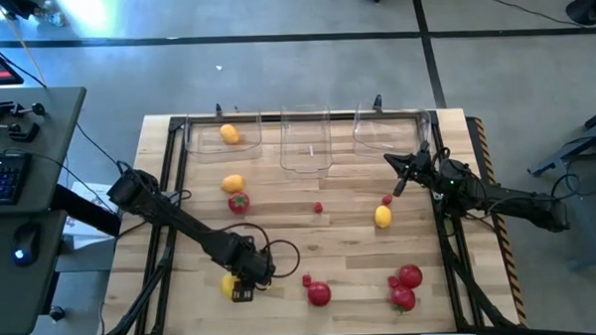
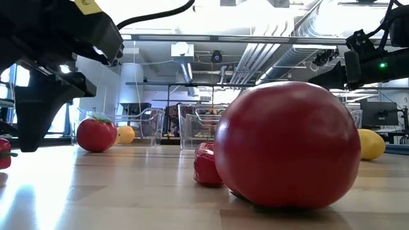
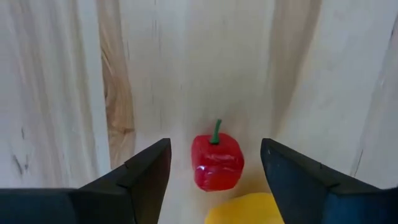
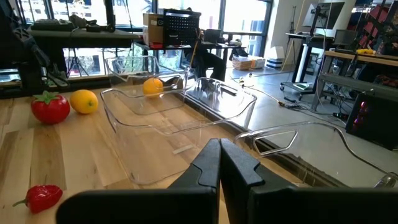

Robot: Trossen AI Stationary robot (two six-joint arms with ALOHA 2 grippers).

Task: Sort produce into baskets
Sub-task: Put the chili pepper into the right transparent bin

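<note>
My left gripper (image 1: 245,287) is open near the table's front left, pointing down. In the left wrist view its gripper (image 3: 214,144) frames a tiny red pepper with a green stem (image 3: 216,163), and the fingers stand apart from the pepper on either side. A yellow lemon-shaped fruit (image 3: 245,211) lies right beside the pepper and also shows in the high view (image 1: 228,284). My right gripper (image 1: 397,185) is shut and empty, above the table in front of the right clear bin (image 1: 384,135). The left bin (image 1: 206,141) holds one lemon (image 1: 229,134). The middle bin (image 1: 305,142) shows no fruit.
Loose on the table are a lemon (image 1: 233,183) and a green-topped red fruit (image 1: 239,201), two peppers (image 1: 318,208) (image 1: 388,199), a lemon (image 1: 382,216), a big red fruit (image 1: 319,293) with a pepper beside it, and two red fruits (image 1: 409,276) at the front right.
</note>
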